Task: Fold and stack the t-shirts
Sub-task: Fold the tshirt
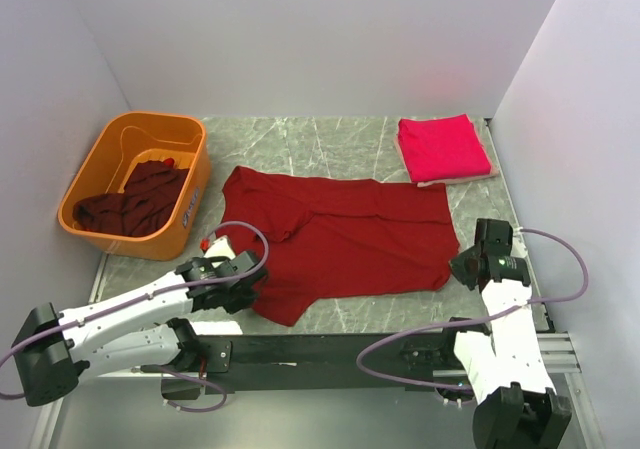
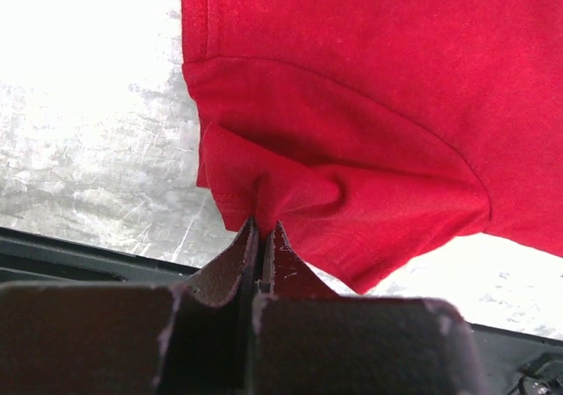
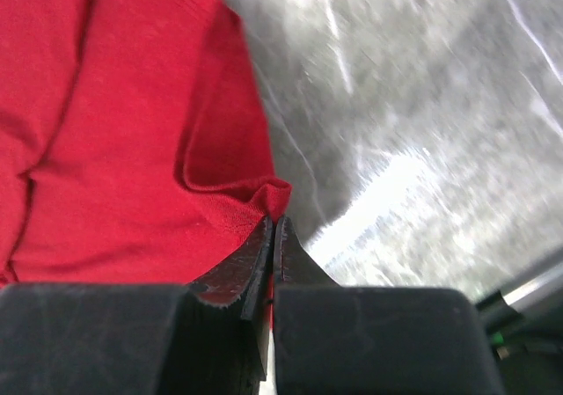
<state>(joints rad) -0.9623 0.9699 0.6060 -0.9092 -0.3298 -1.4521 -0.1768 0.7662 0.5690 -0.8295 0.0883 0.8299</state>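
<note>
Grey marbled tabletop (image 1: pixel 300 139) between white walls held the work. Low in the left wrist view, the left gripper (image 2: pixel 261 230) was clenched on a puckered bit of sleeve of the spread maroon t-shirt (image 1: pixel 340 234). The right gripper (image 3: pixel 274 223) was likewise pinched shut on that shirt's corner, low in its own view. Outward from them, the shirt lay mostly flat across mid-frame of the top view, rumpled toward its lower left. A folded crimson-pink t-shirt (image 1: pixel 440 149) sat at upper right, and more maroon t-shirts (image 1: pixel 135 201) lay heaped in the orange tub (image 1: pixel 100 231) at left. The first fold was not about to start yet: both grippers would open and let go of the shirt, leaving the cloth flat on the table.
</note>
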